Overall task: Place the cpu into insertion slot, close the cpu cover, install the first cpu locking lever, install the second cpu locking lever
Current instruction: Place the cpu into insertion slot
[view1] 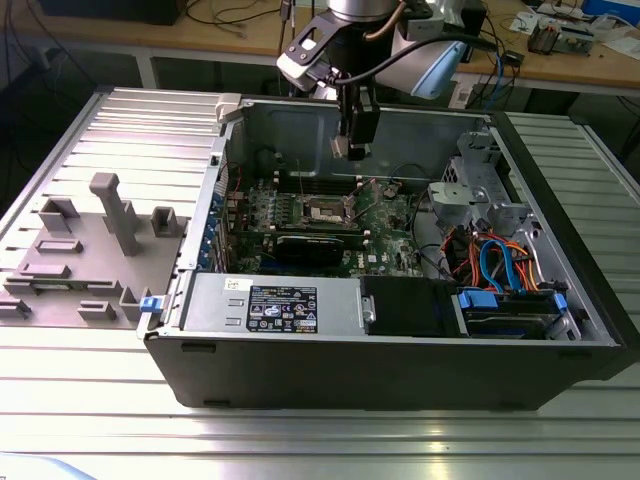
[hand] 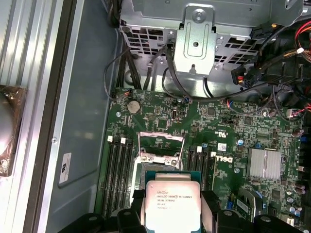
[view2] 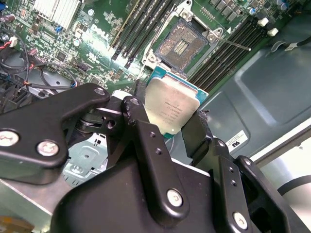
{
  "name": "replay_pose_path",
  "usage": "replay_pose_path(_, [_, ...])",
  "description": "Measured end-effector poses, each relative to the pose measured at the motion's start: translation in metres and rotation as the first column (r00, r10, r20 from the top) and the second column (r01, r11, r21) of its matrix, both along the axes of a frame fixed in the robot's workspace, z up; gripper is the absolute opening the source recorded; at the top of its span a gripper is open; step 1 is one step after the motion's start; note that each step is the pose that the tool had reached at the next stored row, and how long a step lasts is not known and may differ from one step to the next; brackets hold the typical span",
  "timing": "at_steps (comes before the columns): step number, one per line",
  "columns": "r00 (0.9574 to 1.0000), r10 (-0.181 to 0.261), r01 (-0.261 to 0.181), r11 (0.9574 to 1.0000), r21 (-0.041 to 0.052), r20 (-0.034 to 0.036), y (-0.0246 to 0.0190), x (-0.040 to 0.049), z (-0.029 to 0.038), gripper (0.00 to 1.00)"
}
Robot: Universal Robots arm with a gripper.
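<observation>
The fingers (view2: 137, 115) are clamped on two opposite edges of the cpu (view2: 172, 108), which hangs tilted in the air over the green circuit board (hand: 218, 121), close to the insertion slot (view2: 181, 46) but not yet in it. The slot's contact field lies bare. I judge the chip to be light, thin and stiff, with a smooth metal top that could slide under a loose pinch. Its underside and the slot's contacts look delicate, so the edges are the right place to hold it and the flat faces are best left alone. The board sits inside an open computer case (view1: 400, 370) among drive cages and bundled cables (view1: 495, 262). The case rests on a ribbed metal surface (view1: 300, 440), with grey fixture blocks (view1: 110, 210) at the exterior view's left. A cluttered wooden bench (view1: 250, 30) stands behind.
</observation>
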State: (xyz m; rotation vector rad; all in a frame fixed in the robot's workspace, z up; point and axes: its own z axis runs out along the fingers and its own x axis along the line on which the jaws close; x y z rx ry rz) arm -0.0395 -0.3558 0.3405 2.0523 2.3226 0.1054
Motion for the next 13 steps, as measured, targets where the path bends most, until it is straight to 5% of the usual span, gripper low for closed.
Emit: replay_pose_path(13, [1.0000, 0.000, 0.000, 1.0000, -0.0001, -0.0001, 0.0000, -0.0002, -0.0050, 0.54])
